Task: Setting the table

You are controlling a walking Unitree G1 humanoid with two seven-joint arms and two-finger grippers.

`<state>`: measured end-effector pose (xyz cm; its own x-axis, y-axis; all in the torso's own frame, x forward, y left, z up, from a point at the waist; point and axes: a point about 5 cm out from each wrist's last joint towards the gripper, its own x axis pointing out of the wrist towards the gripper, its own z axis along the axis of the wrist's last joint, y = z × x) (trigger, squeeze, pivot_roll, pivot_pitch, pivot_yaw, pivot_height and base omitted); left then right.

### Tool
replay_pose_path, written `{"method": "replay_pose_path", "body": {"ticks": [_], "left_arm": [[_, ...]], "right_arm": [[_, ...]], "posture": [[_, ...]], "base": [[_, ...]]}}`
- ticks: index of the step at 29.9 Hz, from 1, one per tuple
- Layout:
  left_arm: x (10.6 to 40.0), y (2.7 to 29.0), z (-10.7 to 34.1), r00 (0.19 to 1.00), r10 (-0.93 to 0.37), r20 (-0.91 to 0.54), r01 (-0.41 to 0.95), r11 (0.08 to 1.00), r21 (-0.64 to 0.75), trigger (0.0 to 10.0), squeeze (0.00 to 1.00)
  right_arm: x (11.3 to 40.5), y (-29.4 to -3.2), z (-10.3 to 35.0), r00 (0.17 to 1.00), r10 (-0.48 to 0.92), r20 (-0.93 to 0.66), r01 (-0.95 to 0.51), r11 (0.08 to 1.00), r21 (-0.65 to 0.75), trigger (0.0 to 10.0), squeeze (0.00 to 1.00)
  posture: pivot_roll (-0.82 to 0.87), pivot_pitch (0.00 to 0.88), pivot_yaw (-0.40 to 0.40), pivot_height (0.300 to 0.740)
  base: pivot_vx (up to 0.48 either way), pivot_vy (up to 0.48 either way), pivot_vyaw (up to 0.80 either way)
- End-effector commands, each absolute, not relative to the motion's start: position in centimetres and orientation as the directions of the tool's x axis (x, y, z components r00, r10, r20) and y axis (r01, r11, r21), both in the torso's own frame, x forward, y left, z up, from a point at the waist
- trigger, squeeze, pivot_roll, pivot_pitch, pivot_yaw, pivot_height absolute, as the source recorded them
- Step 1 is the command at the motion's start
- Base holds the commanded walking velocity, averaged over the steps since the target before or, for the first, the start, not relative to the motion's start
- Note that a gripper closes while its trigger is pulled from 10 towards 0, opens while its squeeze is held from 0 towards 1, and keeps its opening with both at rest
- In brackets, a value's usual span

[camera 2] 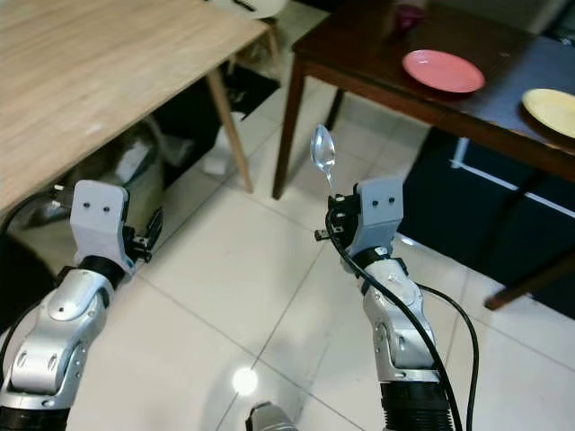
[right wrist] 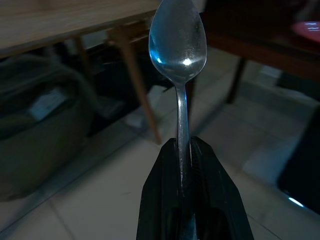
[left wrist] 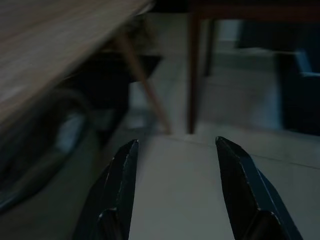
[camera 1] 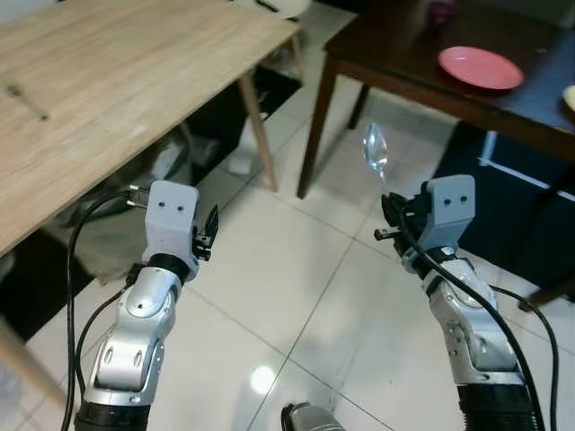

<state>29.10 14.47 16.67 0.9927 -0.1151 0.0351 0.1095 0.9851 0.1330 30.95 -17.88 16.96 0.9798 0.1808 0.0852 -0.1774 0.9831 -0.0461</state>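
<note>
Above tiled floor, right gripper point(right wrist: 184, 150) raised, clamping upright spoon point(right wrist: 178, 40)

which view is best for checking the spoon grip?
Right wrist view: the spoon sits close up, handle pinched between the right gripper jaws, bowl pointing away. Both eye views show it small, standing up from that gripper over the tiled floor, with the pinch itself too small to judge.

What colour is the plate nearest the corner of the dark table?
Pink, or salmon-red. The plate shows best in the right eye view, on the dark table.
</note>
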Motion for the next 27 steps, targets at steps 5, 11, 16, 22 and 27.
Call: {"method": "replay_pose_path", "body": {"ticks": [5, 11, 16, 22, 27], "left_arm": [[28.97, 14.40, 16.22, 0.993, -0.115, 0.017, 0.111, 0.984, 0.139, 10.0, 0.00], [28.99, 14.37, 16.20, 0.993, -0.115, 0.018, 0.111, 0.984, 0.140, 10.0, 0.00], [29.04, 14.38, 16.20, 0.993, -0.116, 0.019, 0.112, 0.984, 0.141, 10.0, 0.00], [29.06, 14.39, 16.22, 0.993, -0.116, 0.020, 0.112, 0.983, 0.142, 10.0, 0.00], [29.08, 14.36, 16.25, 0.993, -0.115, 0.023, 0.111, 0.983, 0.144, 10.0, 0.00]], "right_arm": [[30.79, -18.09, 16.89, 0.982, 0.172, 0.083, -0.169, 0.985, -0.037, 10.0, 0.00], [30.82, -18.10, 16.94, 0.981, 0.173, 0.084, -0.170, 0.985, -0.038, 10.0, 0.00], [30.86, -18.10, 16.95, 0.981, 0.173, 0.084, -0.170, 0.985, -0.039, 10.0, 0.00], [30.89, -18.10, 16.97, 0.981, 0.174, 0.085, -0.171, 0.984, -0.040, 10.0, 0.00], [30.90, -18.08, 17.01, 0.980, 0.177, 0.086, -0.174, 0.984, -0.041, 10.0, 0.00]], "posture": [[-0.12, 0.048, 0.018, 0.740], [-0.12, 0.046, 0.018, 0.740], [-0.12, 0.044, 0.018, 0.740], [-0.12, 0.043, 0.018, 0.740], [-0.12, 0.039, 0.018, 0.740]], "base": [[0.000, 0.000, -0.79], [0.000, 0.000, -0.79], [0.000, 0.000, -0.79], [0.000, 0.000, -0.79], [0.000, 0.000, -0.79]]}}
